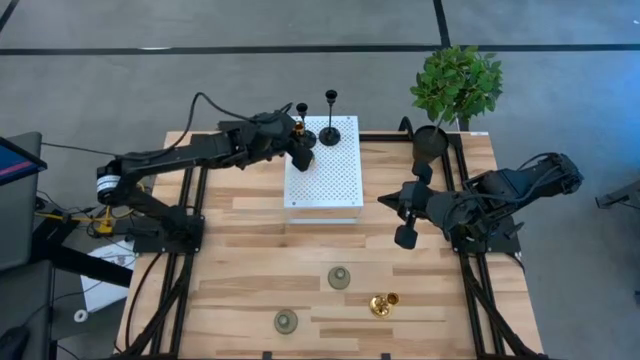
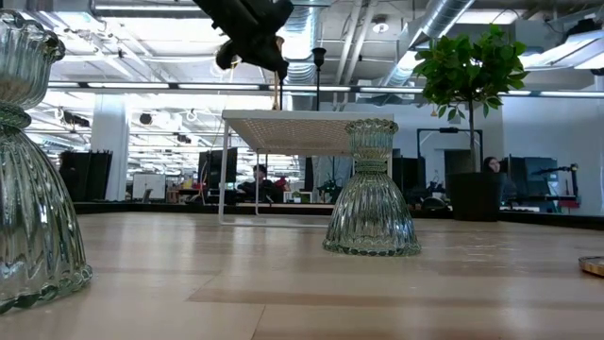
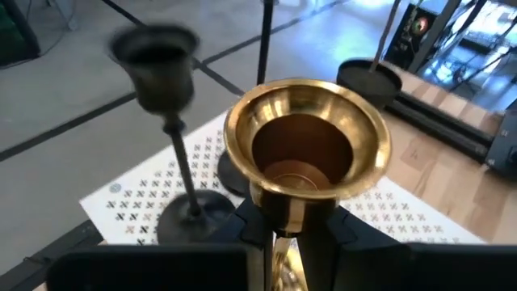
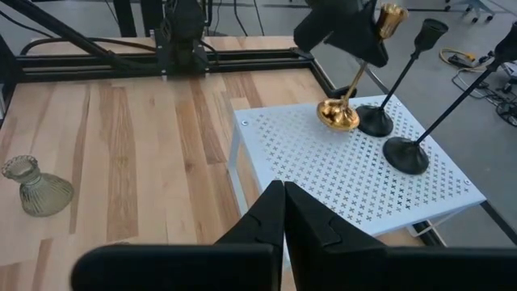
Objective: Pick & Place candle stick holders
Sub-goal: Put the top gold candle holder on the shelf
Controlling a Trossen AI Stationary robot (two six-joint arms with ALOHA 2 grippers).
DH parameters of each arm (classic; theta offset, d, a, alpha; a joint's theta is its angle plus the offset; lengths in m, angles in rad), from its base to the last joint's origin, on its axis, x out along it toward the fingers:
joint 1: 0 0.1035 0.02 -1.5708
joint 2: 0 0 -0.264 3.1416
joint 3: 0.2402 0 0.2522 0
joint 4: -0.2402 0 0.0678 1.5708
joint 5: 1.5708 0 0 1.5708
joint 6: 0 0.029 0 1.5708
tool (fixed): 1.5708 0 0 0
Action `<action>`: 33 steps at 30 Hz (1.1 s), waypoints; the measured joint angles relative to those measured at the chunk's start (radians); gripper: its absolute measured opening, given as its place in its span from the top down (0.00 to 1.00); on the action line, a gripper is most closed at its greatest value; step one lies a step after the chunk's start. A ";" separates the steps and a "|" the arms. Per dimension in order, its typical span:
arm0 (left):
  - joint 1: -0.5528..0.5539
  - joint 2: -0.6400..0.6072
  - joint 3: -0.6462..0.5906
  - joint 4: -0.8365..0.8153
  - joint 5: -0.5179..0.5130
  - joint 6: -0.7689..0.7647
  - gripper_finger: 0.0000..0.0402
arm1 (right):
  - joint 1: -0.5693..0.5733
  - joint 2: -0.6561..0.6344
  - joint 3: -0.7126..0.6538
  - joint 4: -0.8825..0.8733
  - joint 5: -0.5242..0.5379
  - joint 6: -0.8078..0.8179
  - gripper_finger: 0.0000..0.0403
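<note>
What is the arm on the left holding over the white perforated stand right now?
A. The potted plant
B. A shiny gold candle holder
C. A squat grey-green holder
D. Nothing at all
B: the left gripper is clamped on the stem of a gold candle holder, whose base is at the white stand beside two black holders.

You look straight down on the white stand [image 1: 322,172] from overhead. The low camera sits at tabletop level, facing it across the wood. Both wrist cameras face it too, the left closest.
</note>
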 joint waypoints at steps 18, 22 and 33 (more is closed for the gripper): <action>-0.004 0.074 0.000 0.035 -0.005 0.008 0.92 | 0.001 0.000 0.000 -0.005 0.000 0.010 1.00; -0.006 0.074 0.000 0.033 -0.005 0.009 0.92 | 0.001 0.000 0.000 -0.009 0.000 0.010 1.00; -0.006 0.073 0.000 0.019 -0.008 0.011 0.92 | 0.001 0.000 0.000 -0.016 0.000 0.008 1.00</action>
